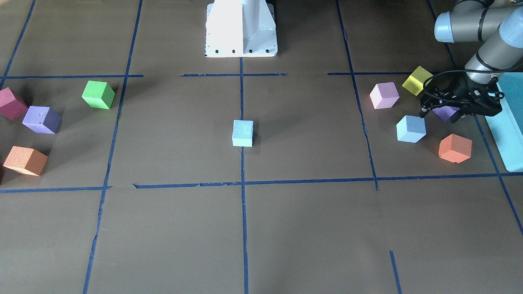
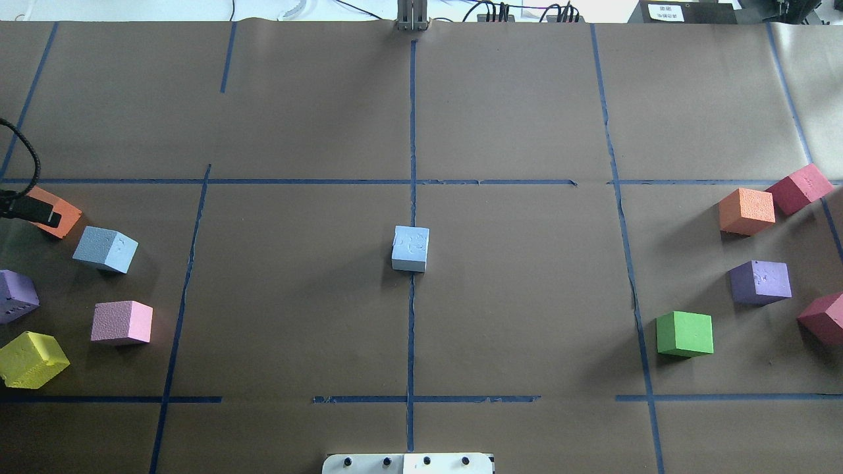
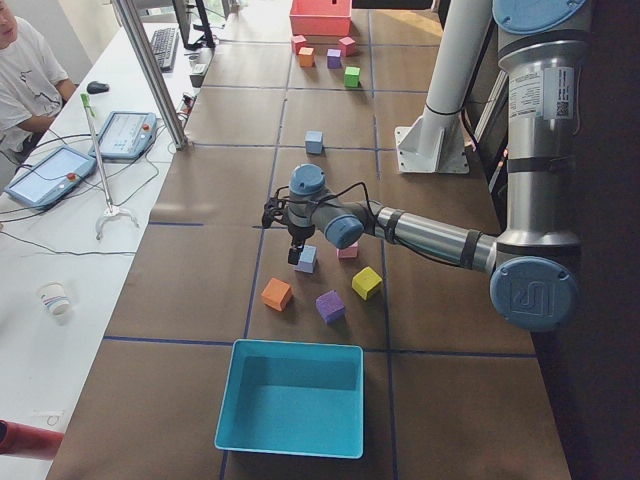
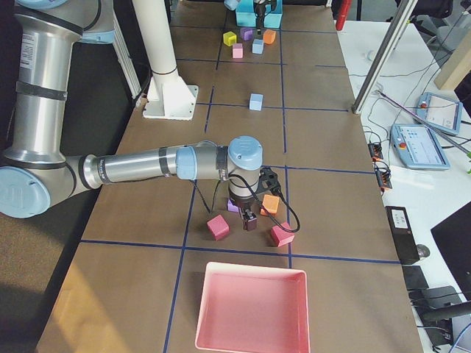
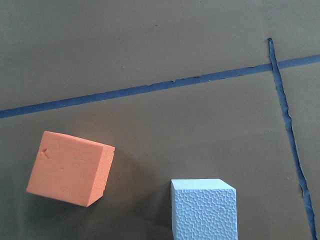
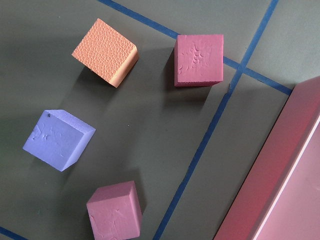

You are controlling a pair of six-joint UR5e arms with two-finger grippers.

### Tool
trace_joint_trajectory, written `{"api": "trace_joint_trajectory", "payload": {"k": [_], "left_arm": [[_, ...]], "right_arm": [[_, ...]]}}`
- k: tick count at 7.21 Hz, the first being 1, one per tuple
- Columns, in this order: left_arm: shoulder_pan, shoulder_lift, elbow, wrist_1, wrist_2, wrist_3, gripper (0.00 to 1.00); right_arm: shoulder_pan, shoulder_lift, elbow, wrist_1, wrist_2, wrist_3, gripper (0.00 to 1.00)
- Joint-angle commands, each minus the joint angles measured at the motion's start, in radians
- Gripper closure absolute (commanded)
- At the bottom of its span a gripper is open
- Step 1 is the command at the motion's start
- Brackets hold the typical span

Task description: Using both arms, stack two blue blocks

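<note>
Blue block A (image 1: 242, 133), a grainy foam cube, sits mid-table on the tape line (image 1: 242, 90) in the front view. Blue block B (image 1: 411, 129) is just beside the left gripper (image 1: 440, 114), which has its fingers spread and its wrist pointing down. In the right-side view the right gripper (image 4: 249, 219) hangs over the coloured cubes (image 4: 218, 227); it's spread.

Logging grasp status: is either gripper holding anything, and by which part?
Nothing appears held: both blue blocks lie free, left gripper hovers near one, right gripper looks empty.

Soft, even light falls on the brown desk (image 2: 527, 296). The green cube (image 2: 685, 334) casts a faint shadow; views look sharp.
</note>
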Motion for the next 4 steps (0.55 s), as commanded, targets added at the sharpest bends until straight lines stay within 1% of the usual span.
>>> {"api": "trace_joint_trajectory", "payload": {"k": [1,2,3,4], "left_arm": [[0.052,-0.026,0.051,-0.038,0.02,-0.041,0.0],[0.08,-0.042,0.074,-0.038,0.057,-0.066,0.0],[0.106,-0.062,0.101,-0.039,0.068,-0.081,0.0],[0.107,-0.071,0.131,-0.042,0.068,-0.08,0.0]], "right_arm": [[0.0,-0.002,0.0,0.0,0.0,-0.001,0.01],[0.0,-0.002,0.0,0.0,0.0,-0.001,0.01],[0.0,-0.002,-0.002,-0.002,0.0,-0.001,0.01],[0.0,-0.002,-0.002,-0.002,0.0,-0.001,0.01]]}}
